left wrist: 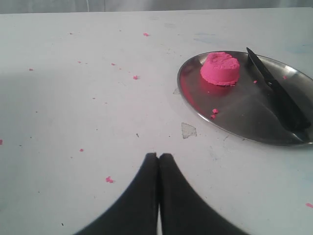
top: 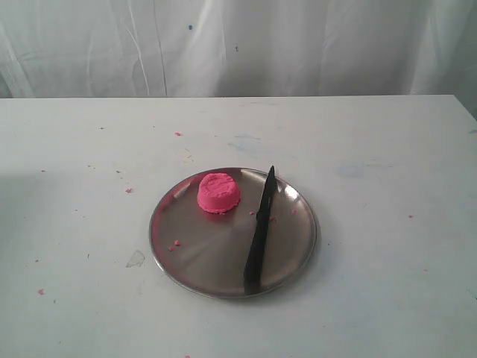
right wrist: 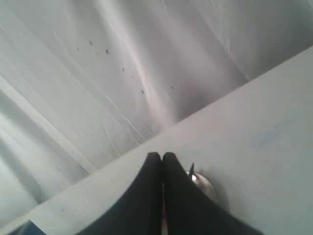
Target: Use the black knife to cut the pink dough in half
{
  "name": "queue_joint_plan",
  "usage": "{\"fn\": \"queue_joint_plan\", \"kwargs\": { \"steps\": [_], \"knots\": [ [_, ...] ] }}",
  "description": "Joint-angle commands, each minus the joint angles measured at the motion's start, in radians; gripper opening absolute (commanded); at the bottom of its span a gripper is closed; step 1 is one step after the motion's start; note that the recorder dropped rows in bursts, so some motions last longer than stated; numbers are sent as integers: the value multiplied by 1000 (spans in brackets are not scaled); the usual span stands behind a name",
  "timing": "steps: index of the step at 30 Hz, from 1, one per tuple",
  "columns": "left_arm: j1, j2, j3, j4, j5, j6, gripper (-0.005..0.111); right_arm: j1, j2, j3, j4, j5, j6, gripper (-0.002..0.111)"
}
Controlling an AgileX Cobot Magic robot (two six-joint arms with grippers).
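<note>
The pink dough is a squat flat-topped cylinder on the back left part of a round steel plate. The black knife lies across the plate's right side, tip to the back, handle just inside the front rim. Neither arm shows in the exterior view. In the left wrist view the left gripper is shut and empty above bare table, with the dough, knife and plate well beyond it. The right gripper is shut and empty; the knife tip and plate rim peek past its fingers.
The white table carries scattered pink crumbs and a small clear scrap left of the plate. A white curtain hangs behind the table's far edge.
</note>
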Motion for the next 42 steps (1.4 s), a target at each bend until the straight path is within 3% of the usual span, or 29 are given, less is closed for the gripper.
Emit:
{"fn": "queue_joint_plan", "kwargs": {
  "steps": [1,13,18,34,42],
  "knots": [
    [1,-5,-2,-8,-5,0,0,-3,-6,5,4,-77,56,0],
    [1,-5,-2,-8,-5,0,0,-3,-6,5,4,-45,154,0],
    [1,-5,-2,-8,-5,0,0,-1,-6,-72,-14,3,143,0],
    [1,-5,-2,-8,-5,0,0,-1,37,-499,-6,290,-404,0],
    [1,-5,-2,-8,-5,0,0,-1,277,-742,-3,658,-475,0]
  ]
}}
